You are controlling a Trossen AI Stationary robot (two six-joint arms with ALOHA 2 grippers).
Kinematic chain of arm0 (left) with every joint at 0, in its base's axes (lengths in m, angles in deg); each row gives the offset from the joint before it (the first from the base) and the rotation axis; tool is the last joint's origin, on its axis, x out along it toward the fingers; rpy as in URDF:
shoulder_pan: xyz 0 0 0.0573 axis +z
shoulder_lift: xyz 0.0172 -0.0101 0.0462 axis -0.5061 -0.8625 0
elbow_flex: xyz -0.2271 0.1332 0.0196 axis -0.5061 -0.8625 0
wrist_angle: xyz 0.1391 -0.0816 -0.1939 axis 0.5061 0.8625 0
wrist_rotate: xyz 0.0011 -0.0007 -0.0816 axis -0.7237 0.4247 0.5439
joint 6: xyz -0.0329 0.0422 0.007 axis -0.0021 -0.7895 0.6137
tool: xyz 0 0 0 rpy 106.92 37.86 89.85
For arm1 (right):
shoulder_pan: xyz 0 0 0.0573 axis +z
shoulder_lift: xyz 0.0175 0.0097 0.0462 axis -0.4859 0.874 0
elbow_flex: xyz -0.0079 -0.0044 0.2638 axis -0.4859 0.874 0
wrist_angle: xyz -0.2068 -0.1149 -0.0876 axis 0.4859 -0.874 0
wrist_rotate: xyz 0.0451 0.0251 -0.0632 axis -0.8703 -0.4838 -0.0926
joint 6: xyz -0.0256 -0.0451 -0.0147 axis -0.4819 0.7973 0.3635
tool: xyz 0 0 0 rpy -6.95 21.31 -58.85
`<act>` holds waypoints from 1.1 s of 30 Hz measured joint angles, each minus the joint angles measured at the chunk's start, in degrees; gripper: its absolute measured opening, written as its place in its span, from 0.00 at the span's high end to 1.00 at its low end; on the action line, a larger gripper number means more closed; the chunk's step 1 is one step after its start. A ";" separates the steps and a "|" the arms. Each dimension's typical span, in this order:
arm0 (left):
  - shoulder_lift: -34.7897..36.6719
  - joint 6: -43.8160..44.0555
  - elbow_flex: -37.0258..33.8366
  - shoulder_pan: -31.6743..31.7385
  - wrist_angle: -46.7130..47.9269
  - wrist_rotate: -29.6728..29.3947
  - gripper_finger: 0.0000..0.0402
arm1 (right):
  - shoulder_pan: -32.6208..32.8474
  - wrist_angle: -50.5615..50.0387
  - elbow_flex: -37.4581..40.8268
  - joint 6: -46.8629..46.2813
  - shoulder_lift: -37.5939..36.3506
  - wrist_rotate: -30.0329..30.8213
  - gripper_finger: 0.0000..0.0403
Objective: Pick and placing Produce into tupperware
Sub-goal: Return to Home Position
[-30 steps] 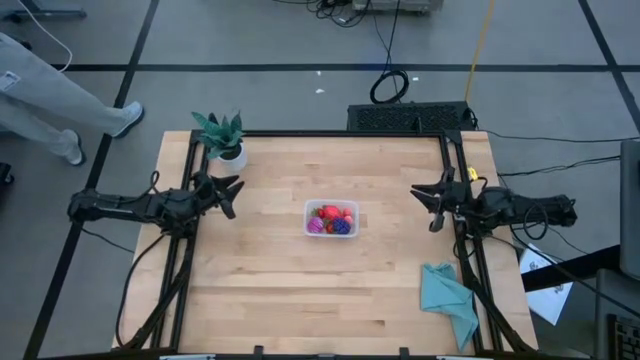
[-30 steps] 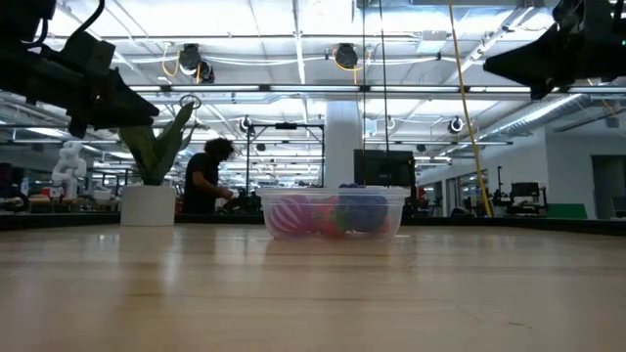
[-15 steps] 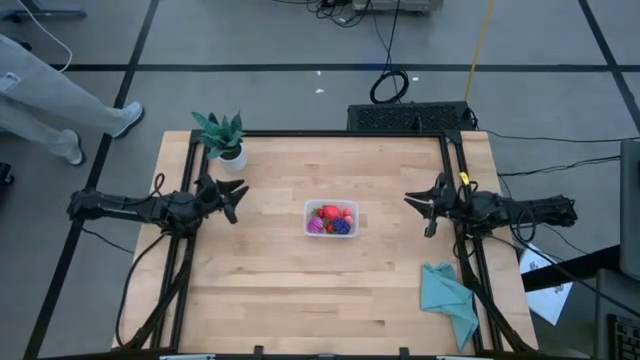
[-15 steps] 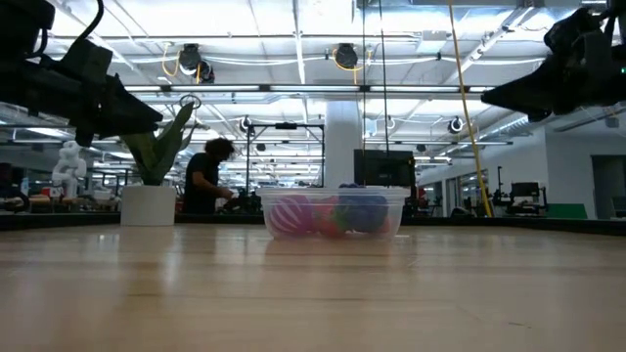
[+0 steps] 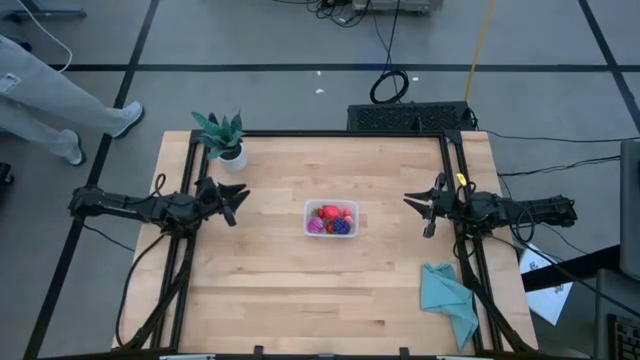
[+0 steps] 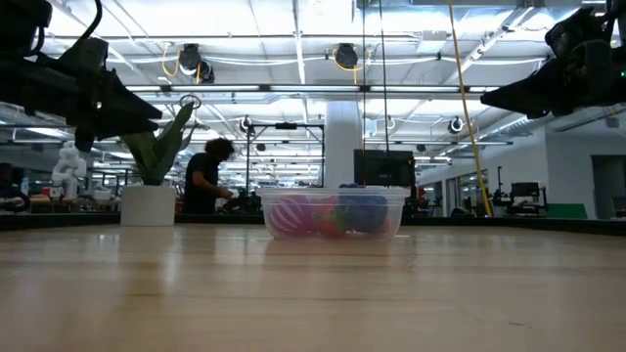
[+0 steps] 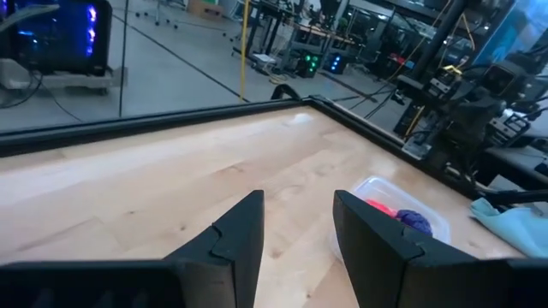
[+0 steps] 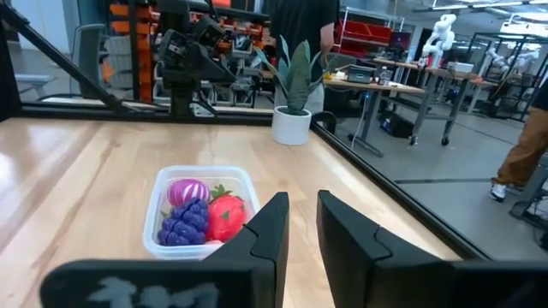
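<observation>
You see the arms hardly shift over the last second: left gripper (image 5: 228, 200) and right gripper (image 5: 418, 210) hang back at opposite table (image 5: 300, 290) edges, jaws parted and empty, with the produce (image 5: 331, 214) lying in the tupperware (image 5: 308, 218) mid-table, so the task looks finished.

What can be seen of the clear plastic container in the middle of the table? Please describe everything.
The tupperware is a small box of clear, colourless plastic, rectangular with rounded corners and a lipped rim, with no lid on it. It stands flat and upright on the wooden table, near its middle. Inside lie a magenta ball, a dark purple cluster and red pieces. Nothing else touches it.
</observation>
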 joint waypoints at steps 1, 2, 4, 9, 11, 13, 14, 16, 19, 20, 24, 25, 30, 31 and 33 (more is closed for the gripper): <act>0.00 0.01 0.00 0.00 -0.01 0.17 0.64 | 0.00 0.00 0.00 -0.36 0.00 0.00 0.87; 0.00 -0.06 0.00 0.00 -0.01 0.17 0.64 | 0.00 0.02 0.00 -0.63 0.00 0.00 0.87; 0.00 -0.22 0.00 0.00 -0.07 0.17 0.64 | 0.00 0.67 0.08 -0.72 0.00 0.05 0.87; 0.00 -0.22 0.00 0.00 -0.09 0.17 0.64 | 0.00 0.96 0.16 -0.75 0.00 0.07 0.87; 0.00 -0.22 0.00 0.00 -0.09 0.17 0.64 | 0.00 0.94 0.16 -0.75 0.00 0.09 0.87; 0.00 -0.25 0.00 0.00 -0.11 0.17 0.64 | 0.00 0.94 0.16 -0.75 0.00 0.09 0.87; 0.00 -0.25 0.00 0.00 -0.12 0.17 0.64 | 0.00 0.94 0.16 -0.76 0.00 0.09 0.87; 0.00 -0.25 0.00 0.00 -0.12 0.15 0.64 | 0.00 0.94 0.16 -0.78 0.00 0.09 0.87; 0.00 -0.27 0.00 0.00 -0.12 0.15 0.64 | 0.00 0.94 0.16 -0.78 0.00 0.10 0.87; 0.00 -0.27 0.00 0.00 -0.12 0.15 0.64 | 0.00 0.94 0.16 -0.78 0.00 0.11 0.87; 0.00 -0.27 0.00 0.00 -0.12 0.15 0.64 | 0.00 0.94 0.16 -0.78 0.00 0.11 0.87; 0.00 -0.27 0.00 0.00 -0.12 0.15 0.64 | 0.00 0.94 0.16 -0.78 0.00 0.11 0.87; 0.00 -0.31 0.00 0.00 -0.12 0.15 0.64 | 0.00 0.94 0.16 -0.80 0.00 0.11 0.87; 0.00 -0.29 0.00 0.00 -0.12 0.15 0.64 | 0.00 0.94 0.16 -0.80 0.00 0.11 0.87; 0.00 -0.33 0.00 0.00 -0.12 0.15 0.64 | 0.00 0.94 0.16 -0.79 0.00 0.11 0.87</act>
